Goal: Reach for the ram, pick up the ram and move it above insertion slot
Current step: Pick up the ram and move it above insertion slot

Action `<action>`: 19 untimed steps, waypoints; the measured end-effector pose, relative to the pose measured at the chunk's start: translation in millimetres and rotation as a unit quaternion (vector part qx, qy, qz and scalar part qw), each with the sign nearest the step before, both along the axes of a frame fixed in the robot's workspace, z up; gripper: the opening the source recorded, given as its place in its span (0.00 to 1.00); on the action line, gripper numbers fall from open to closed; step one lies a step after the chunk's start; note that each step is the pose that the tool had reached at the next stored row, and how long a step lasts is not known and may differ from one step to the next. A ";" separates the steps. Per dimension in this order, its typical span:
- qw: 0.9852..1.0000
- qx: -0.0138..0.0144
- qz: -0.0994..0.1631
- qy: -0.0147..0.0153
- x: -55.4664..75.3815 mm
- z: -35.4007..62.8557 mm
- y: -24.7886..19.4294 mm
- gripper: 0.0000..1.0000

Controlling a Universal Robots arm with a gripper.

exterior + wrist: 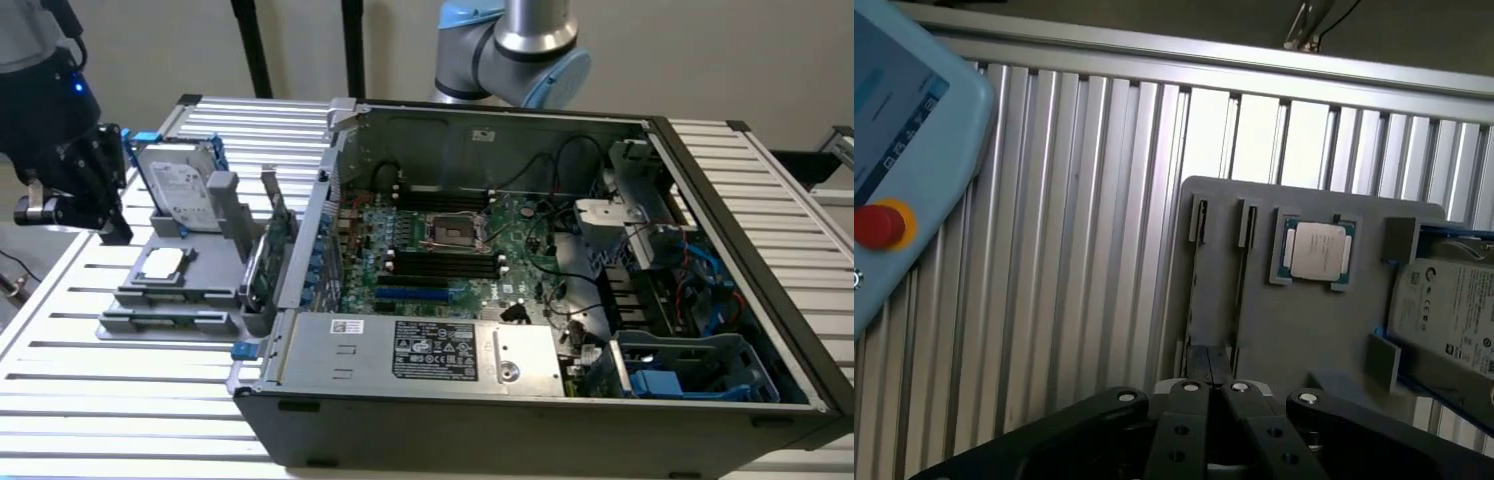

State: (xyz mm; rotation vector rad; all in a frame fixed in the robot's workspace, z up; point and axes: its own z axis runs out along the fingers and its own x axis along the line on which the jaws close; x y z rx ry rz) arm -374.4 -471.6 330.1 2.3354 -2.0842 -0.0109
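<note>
The ram (167, 319) is a thin greenish stick standing on edge in a narrow slot at the front of the grey holder (147, 290). In the wrist view it shows edge-on as a thin dark line (1239, 290). My black gripper (60, 205) hangs above the slatted table at the exterior view's left, apart from the holder. Its fingers (1189, 400) meet at the tips, shut on nothing, and the gripper (1212, 385) points toward the holder's slot end. The black memory slots (441, 265) lie on the motherboard inside the open computer case (534, 390).
The holder also carries a processor chip (1318, 250), a silver hard drive (180, 185) and an upright green expansion card (276, 250). A teach pendant (894, 150) with a red stop button shows at the wrist view's upper left. The case walls stand tall at the exterior view's right.
</note>
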 end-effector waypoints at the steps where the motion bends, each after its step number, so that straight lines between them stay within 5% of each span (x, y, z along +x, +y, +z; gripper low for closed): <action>1: 1.000 0.000 0.000 0.000 0.0 -0.3 0.0 0.11; 10: 1.000 0.000 -0.011 0.000 0.2 -0.6 0.7 0.11; 17: 1.000 0.000 -0.011 0.000 1.4 -3.9 0.7 0.36; 19: 1.000 0.000 -0.011 0.000 1.6 -7.5 0.7 0.36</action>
